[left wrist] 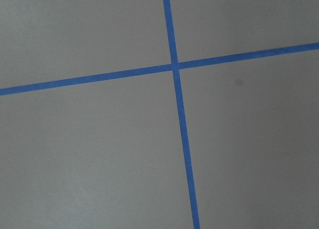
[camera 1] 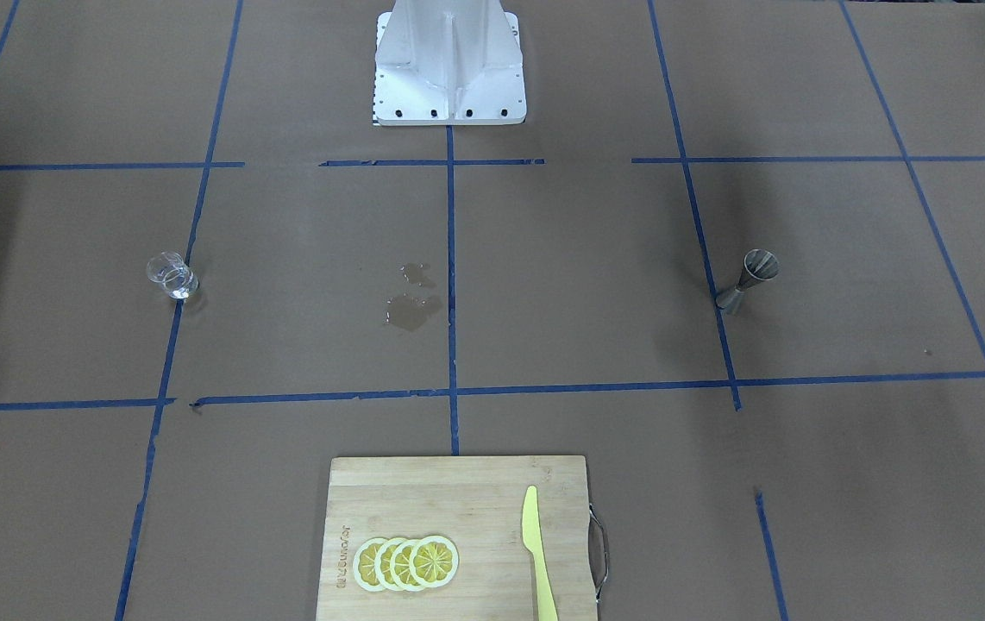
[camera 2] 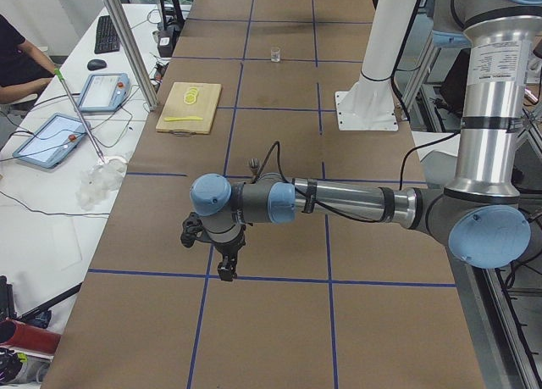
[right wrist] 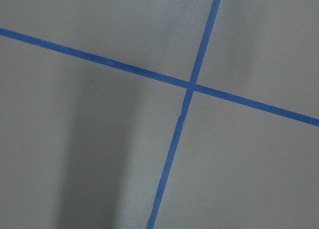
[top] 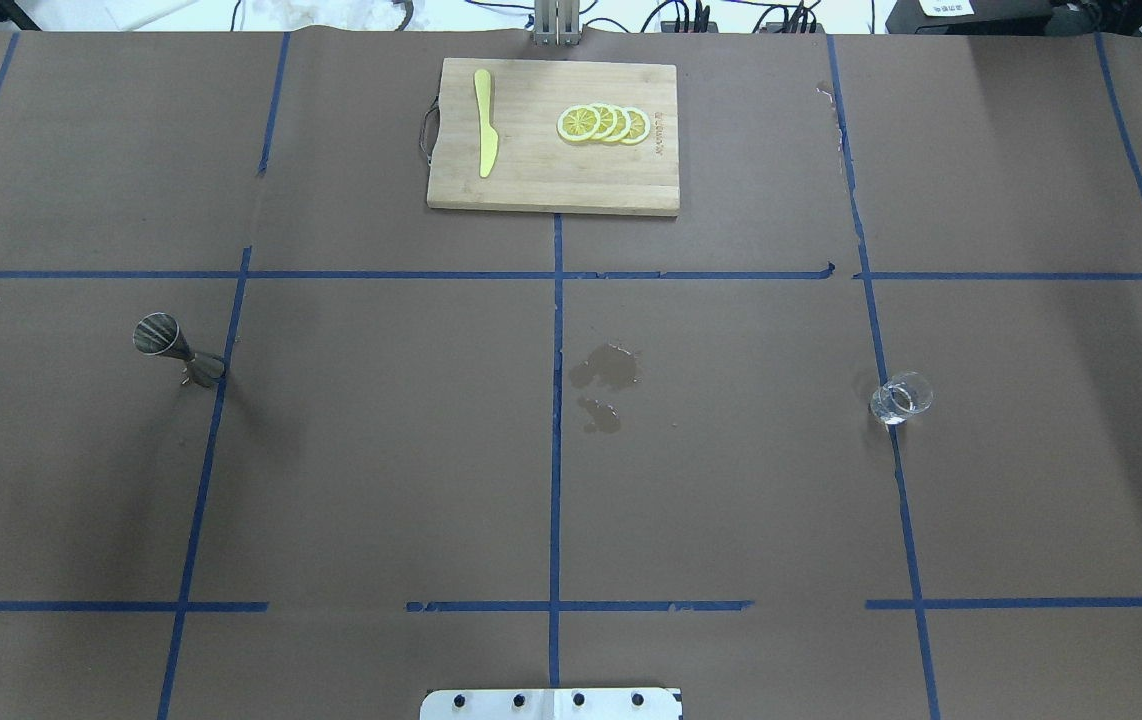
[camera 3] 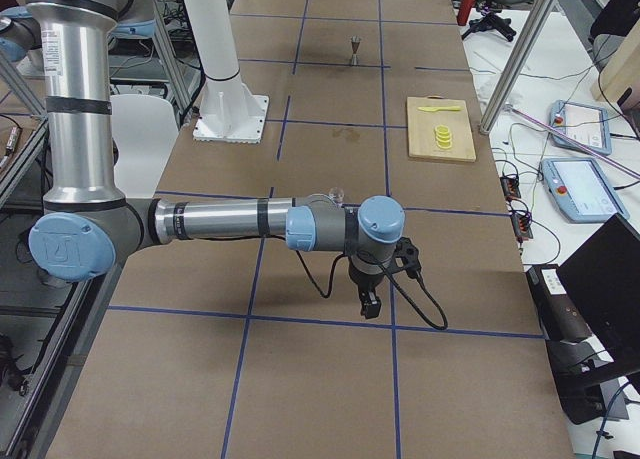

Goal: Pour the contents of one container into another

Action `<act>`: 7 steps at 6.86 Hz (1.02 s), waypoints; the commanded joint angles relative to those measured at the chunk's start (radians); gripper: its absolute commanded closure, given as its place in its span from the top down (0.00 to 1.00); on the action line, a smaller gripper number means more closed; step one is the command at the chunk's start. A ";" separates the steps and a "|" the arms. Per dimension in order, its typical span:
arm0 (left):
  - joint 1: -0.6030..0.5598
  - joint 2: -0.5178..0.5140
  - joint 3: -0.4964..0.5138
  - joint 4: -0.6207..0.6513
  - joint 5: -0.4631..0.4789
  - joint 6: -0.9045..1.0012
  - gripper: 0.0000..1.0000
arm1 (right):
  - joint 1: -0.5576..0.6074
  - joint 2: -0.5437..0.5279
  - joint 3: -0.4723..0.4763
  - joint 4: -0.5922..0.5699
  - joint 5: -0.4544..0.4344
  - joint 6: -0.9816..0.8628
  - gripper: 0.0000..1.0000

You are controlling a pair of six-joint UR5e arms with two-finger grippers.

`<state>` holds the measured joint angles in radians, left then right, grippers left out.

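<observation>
Glass cup (top: 901, 397) and jigger (top: 176, 350) stand well apart, contents unclear. Whether the left gripper (camera 2: 225, 271) or right gripper (camera 3: 371, 305) is spread, I cannot tell.

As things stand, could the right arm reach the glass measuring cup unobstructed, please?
Probably yes. The glass measuring cup stands alone on the table on that arm's side. The right gripper hangs nearby, and the jigger and cutting board stand well away.

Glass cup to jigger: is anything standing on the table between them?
Nothing upright. Between the glass cup and the jigger lies only a flat wet patch on the table. The cutting board sits clear of that path, toward the far edge.
</observation>
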<state>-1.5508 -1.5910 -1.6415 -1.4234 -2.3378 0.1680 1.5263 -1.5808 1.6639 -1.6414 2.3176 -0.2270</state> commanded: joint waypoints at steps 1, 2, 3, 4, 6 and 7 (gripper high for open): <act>0.002 -0.006 -0.012 0.000 0.000 0.005 1.00 | 0.000 -0.001 -0.001 0.000 0.000 0.000 1.00; 0.002 -0.004 -0.012 -0.006 0.000 0.010 1.00 | 0.000 -0.002 -0.003 0.000 0.000 0.008 1.00; 0.003 -0.004 -0.008 -0.009 0.001 0.002 1.00 | 0.000 -0.004 -0.003 0.002 0.000 0.009 1.00; 0.003 -0.006 -0.024 -0.023 0.000 0.010 1.00 | 0.000 -0.004 -0.003 0.002 0.002 0.012 1.00; 0.011 -0.006 -0.023 -0.032 0.001 0.002 1.00 | -0.002 -0.004 -0.004 0.000 0.002 0.014 1.00; 0.014 -0.007 -0.026 -0.037 0.000 0.001 1.00 | -0.002 -0.005 -0.006 0.000 0.002 0.014 1.00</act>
<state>-1.5405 -1.5973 -1.6652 -1.4548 -2.3371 0.1718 1.5251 -1.5851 1.6595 -1.6412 2.3193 -0.2139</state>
